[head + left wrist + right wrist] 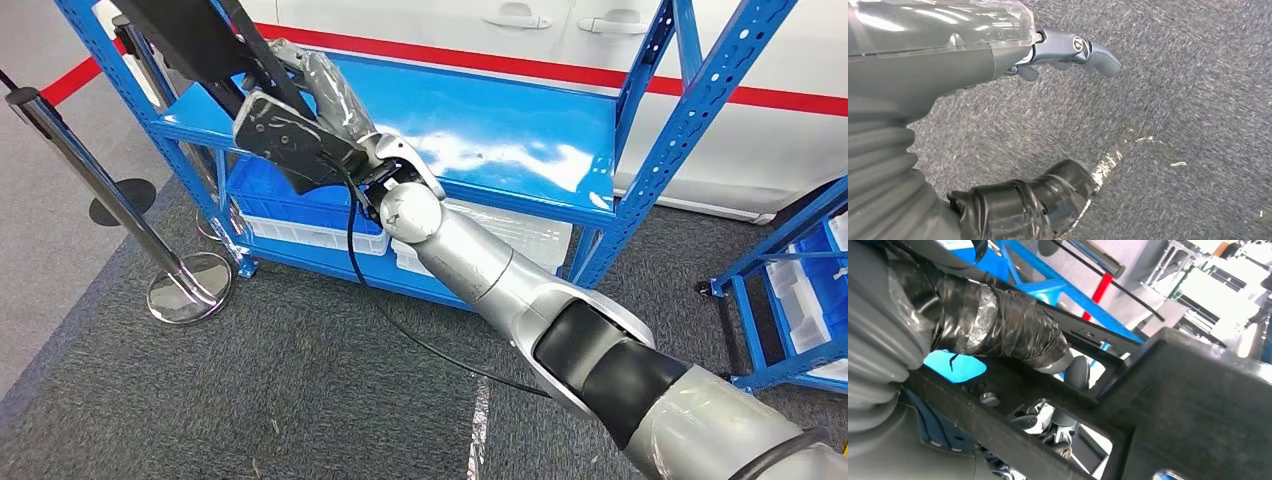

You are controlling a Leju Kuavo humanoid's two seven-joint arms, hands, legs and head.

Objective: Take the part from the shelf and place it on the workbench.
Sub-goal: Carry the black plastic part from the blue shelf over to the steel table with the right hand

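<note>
A long black frame-like part point(195, 45) with cut-out openings is held up above the left end of the blue shelf point(520, 130), reaching up out of the picture. My right hand point(315, 95) grips it there, the silver arm stretched across from the lower right. In the right wrist view the taped thumb point(998, 325) lies over the part point(1168, 405) and silver fingers point(1048, 427) show through its opening, wrapped round a bar. My left hand point(1068, 52) hangs over grey carpet, holding nothing, its fingers apart.
A chrome stanchion post point(185, 285) with a round base stands left of the shelf, and a red barrier tape runs behind. White and blue bins point(300, 230) sit on the lower shelf. A second blue rack point(790, 290) stands at the right. Tape marks the carpet point(480, 420).
</note>
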